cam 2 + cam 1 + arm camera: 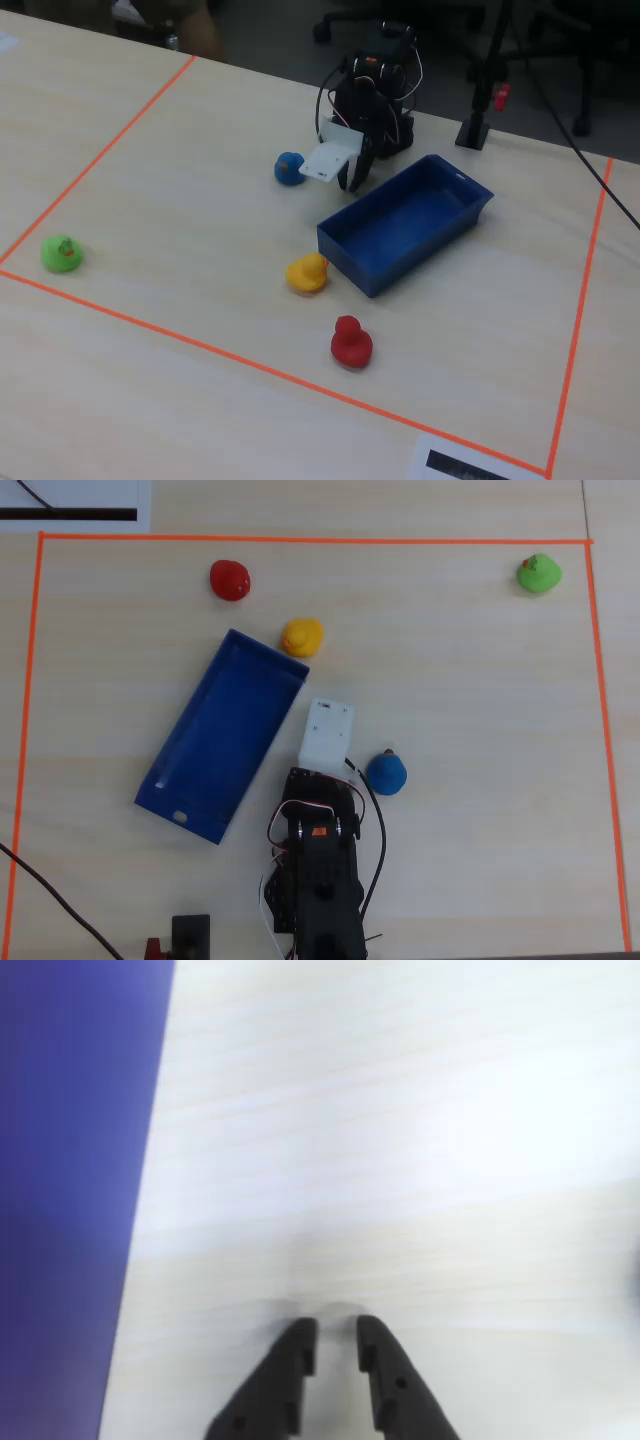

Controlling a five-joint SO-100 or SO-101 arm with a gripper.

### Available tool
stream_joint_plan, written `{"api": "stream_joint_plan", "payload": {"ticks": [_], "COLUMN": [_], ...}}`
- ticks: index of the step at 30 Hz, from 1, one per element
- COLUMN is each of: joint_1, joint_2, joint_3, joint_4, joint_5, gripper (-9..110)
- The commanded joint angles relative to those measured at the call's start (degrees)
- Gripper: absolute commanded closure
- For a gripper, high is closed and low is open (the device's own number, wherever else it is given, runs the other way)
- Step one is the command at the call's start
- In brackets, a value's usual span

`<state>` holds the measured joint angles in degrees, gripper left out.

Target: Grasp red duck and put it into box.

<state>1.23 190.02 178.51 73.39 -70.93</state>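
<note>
gripper [333,1332]: jaws nearly together, empty, low over bare table beside box [190,780] | box: open, nothing in it | red duck [229,580]: far side past box's end, near yellow duck [302,637], untouched | handling: likely light, squashy, rounded, slippery; pinch across body, below head

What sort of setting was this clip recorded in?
Most likely an office or lab set up for robot tests. A pale wood-look table has a work area marked with orange tape, black office-chair bases stand behind it, and small toy ducks lie around a blue rectangular plastic box.
</note>
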Motion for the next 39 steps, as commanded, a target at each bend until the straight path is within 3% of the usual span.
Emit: {"api": "stream_joint_plan", "payload": {"ticks": [1, 5, 10, 18, 26, 39], "joint_1": [-0.4, 4.2, 4.1, -2.7, -11.8, -9.9], "joint_2": [-0.4, -5.4, -34.8, -67.3, -100.2, -127.7], "joint_3": [-0.4, -7.6, -35.9, -69.2, -108.2, -122.9], "joint_4": [-4.2, -15.7, -14.2, -9.7, 4.0, -13.4], "joint_5": [1.1, 2.1, 2.2, 5.9, 7.9, 2.7], "gripper": [101, 89, 67, 69, 57, 54]}}
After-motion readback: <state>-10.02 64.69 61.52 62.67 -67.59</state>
